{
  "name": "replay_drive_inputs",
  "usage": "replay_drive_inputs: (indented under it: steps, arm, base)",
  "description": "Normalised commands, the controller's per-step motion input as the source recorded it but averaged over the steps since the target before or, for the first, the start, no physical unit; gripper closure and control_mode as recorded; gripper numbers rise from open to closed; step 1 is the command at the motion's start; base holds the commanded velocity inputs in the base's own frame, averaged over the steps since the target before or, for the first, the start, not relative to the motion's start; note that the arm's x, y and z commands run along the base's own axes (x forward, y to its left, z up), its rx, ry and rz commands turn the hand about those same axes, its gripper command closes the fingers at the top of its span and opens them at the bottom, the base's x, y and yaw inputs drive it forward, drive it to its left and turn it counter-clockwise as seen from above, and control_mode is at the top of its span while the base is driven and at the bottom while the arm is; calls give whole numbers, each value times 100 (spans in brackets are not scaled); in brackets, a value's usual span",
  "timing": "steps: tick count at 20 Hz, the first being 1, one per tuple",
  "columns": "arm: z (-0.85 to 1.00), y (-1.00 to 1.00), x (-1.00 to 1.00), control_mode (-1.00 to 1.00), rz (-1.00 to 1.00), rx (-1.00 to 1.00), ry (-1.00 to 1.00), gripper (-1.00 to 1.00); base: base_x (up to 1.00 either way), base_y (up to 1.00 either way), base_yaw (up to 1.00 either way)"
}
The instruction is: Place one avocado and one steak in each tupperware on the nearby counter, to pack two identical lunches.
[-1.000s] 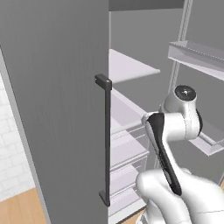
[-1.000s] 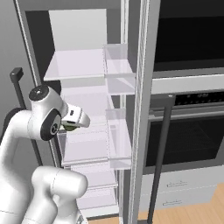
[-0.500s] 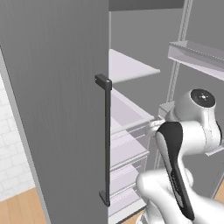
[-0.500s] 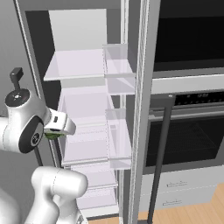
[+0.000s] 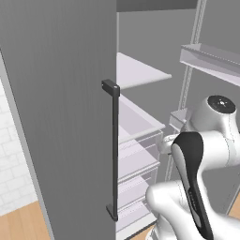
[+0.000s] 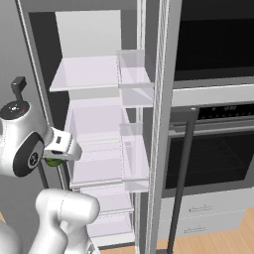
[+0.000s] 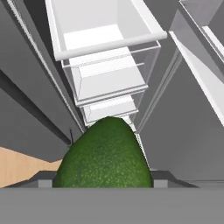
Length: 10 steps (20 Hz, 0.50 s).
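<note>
Jaws: closed on the avocado [image 7: 105, 155], one finger at each flank, spread to the fruit's width.
Gripper [image 6: 55, 158]: just in front of the open fridge [image 6: 94, 34], beside its left wall, at the height of the middle shelves; pointing toward the fridge interior.
Avocado: dark green, pebbled skin, narrow end away from the hand; in the right base view a green sliver [image 6: 53, 161] under the white hand, clear of every shelf.
Arm [image 5: 206, 140]: elbow folded high, dark-banded link [image 5: 190, 173] sloping down toward the base, wrist turned toward the fridge.
Fridge: door swung wide, interior pale grey, several clear shelves stacked one over another.
Drawers [image 7: 107, 65]: clear bins with white rims, stepped down above the avocado in the hand view, topmost nearest the camera.
Door shelves [image 6: 134, 79]: clear bins on the inner side of the fridge's right door, one above another.
Left door [image 5: 56, 117]: grey panel close to the camera, long dark vertical handle [image 5: 114, 154] on it.
Oven [image 6: 213, 149]: right of the fridge, black glass front, dark bar handle [image 6: 181, 183] standing in front of it, grey drawers [image 6: 203, 216] below.
Floor [image 7: 26, 164]: light wood, at lower left of the hand view, under the door edge.
Wall [image 5: 11, 159]: white brick, left of the grey door.
</note>
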Motion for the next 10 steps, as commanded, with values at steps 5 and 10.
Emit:
replay_drive_inputs:
  steps: [5,10]
  arm:
    - [0,0,0,-100,0,0,0,100]
    - [0,0,-8,-100,0,0,0,100]
  base:
    - [0,0,0]
    - [0,0,0]
